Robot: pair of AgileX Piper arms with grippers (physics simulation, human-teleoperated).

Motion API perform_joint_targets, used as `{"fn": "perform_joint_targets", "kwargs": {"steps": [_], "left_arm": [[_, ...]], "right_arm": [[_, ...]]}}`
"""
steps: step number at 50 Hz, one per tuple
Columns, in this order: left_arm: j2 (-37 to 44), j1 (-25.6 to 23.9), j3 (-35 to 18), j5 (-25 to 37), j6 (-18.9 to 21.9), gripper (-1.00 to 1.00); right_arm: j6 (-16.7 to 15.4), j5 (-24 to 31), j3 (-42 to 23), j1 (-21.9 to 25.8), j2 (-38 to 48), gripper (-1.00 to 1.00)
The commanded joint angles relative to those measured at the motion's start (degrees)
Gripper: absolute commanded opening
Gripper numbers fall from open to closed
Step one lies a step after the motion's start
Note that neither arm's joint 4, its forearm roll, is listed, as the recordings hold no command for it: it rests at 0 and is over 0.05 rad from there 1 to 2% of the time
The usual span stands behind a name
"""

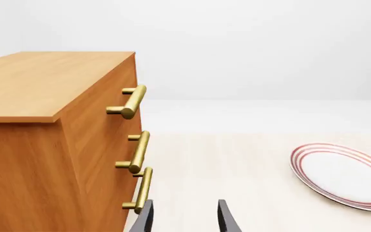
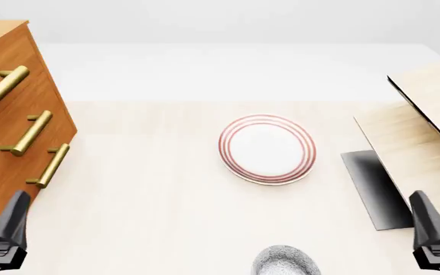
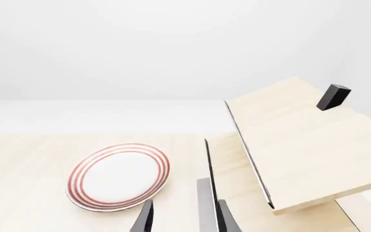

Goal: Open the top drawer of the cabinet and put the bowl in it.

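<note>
Orange-brown wooden cabinet [image 2: 6,114] stands far left, top drawer [image 2: 10,71] shut; left gripper [image 1: 184,218] jaws open, empty. Red-ringed white plate [image 2: 267,149] lies mid-tabletop [image 2: 144,189]; speckled grey-blue bowl [image 2: 285,262] nearer. Right gripper [image 3: 184,218] jaws open, empty, beside pale wooden structure [image 2: 426,114]

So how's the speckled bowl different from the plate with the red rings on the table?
The bowl wears a dense grey and white speckle, while the plate is plain white with red rings at its rim. The bowl looks smaller across than the plate, though the front view cuts it off. The bowl sits at the near edge; the plate lies mid-table, farther out. Both are round and neither gripper touches them.
</note>
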Motion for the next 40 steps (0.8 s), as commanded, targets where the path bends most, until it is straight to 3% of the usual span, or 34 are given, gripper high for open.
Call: {"fn": "perform_joint_targets", "kwargs": {"steps": [1, 24, 37, 40], "left_arm": [[0.3, 0.0, -0.2, -0.1, 0.0, 1.00], [0.6, 0.1, -0.3, -0.8, 1.0, 1.00], [6.4, 0.6, -2.8, -2.3, 8.6, 1.00], [11.0, 0.1, -3.6, -4.8, 12.9, 1.00]], "right_arm": [[-0.1, -0.1, -0.2, 0.1, 0.3, 1.00], [0.0, 0.0, -0.2, 0.0, 0.3, 1.00], [0.0, 0.0, -0.2, 0.0, 0.3, 1.00], [0.0, 0.0, -0.2, 0.0, 0.3, 1.00]]}}
